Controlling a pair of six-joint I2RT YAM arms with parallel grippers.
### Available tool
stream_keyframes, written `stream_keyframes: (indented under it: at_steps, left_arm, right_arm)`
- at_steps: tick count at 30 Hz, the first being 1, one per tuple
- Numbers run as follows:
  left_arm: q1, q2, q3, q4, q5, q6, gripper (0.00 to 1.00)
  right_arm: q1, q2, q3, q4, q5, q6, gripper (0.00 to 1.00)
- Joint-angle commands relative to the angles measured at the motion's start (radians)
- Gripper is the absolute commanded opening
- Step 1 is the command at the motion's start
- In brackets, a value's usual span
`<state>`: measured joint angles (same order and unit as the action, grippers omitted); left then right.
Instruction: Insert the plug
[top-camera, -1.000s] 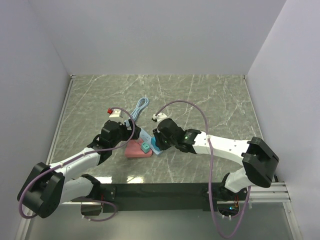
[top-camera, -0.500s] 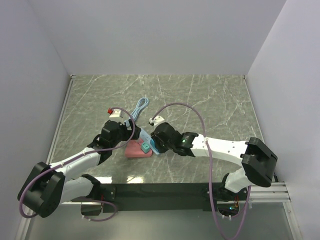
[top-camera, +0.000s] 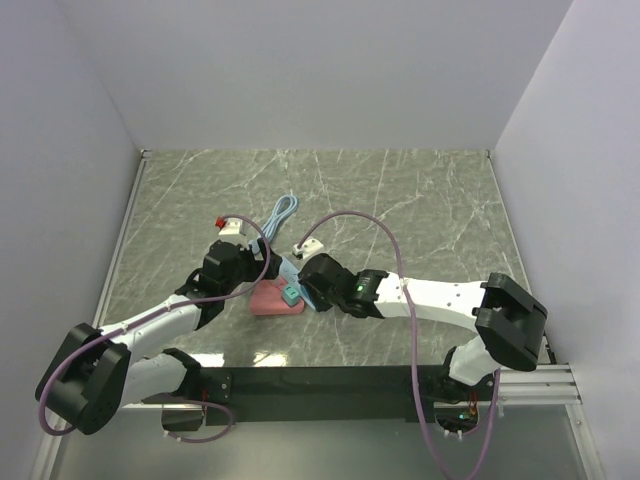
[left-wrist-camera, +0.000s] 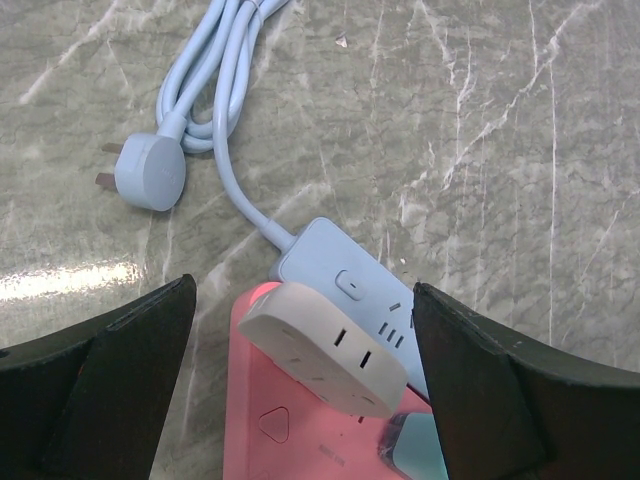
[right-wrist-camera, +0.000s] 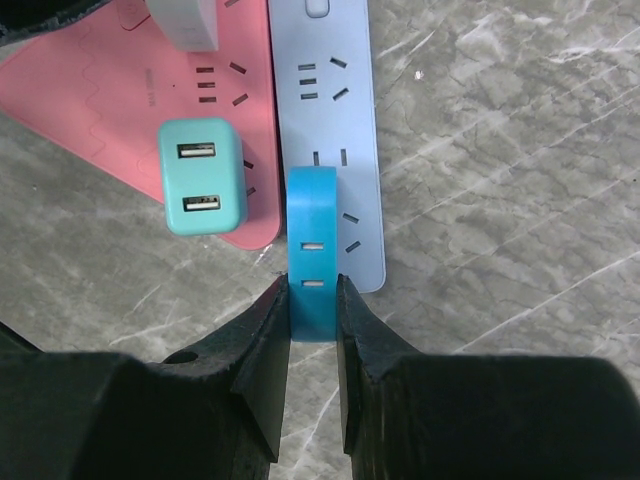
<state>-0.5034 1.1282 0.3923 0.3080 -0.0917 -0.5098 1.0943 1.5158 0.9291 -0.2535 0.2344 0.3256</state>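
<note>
The plug (right-wrist-camera: 312, 255) is bright blue. One power strip (right-wrist-camera: 325, 100) is pale blue, like its cord (left-wrist-camera: 228, 70); the other strip (right-wrist-camera: 100, 90) is pink. The charger (right-wrist-camera: 201, 176) is teal, the adapter (left-wrist-camera: 325, 348) white. The table (left-wrist-camera: 500, 120) is grey-green marble-patterned, streaked with pale veins.

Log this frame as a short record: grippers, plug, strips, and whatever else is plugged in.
right gripper: shut on the blue plug
blue plug: upright on the light blue power strip, near its end; how deep it sits cannot be told
left gripper: open, above the strips, holding nothing
pink power strip: beside the light blue one, carrying a teal USB charger and a white adapter
wall plug: on the light blue strip's cable, lying loose, prongs bare
</note>
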Motion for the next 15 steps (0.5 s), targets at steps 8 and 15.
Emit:
stream_keyframes:
  at_steps: [8, 15]
  left_arm:
    - [0.002, -0.044, -0.003, 0.019, -0.031, -0.006, 0.96]
    - [0.002, -0.064, -0.010, 0.013, -0.059, -0.009, 0.98]
  right_arm:
    - [0.012, 0.093, -0.030, -0.073, -0.041, 0.036, 0.00]
    - [0.012, 0.162, -0.033, -0.053, -0.070, 0.049, 0.00]
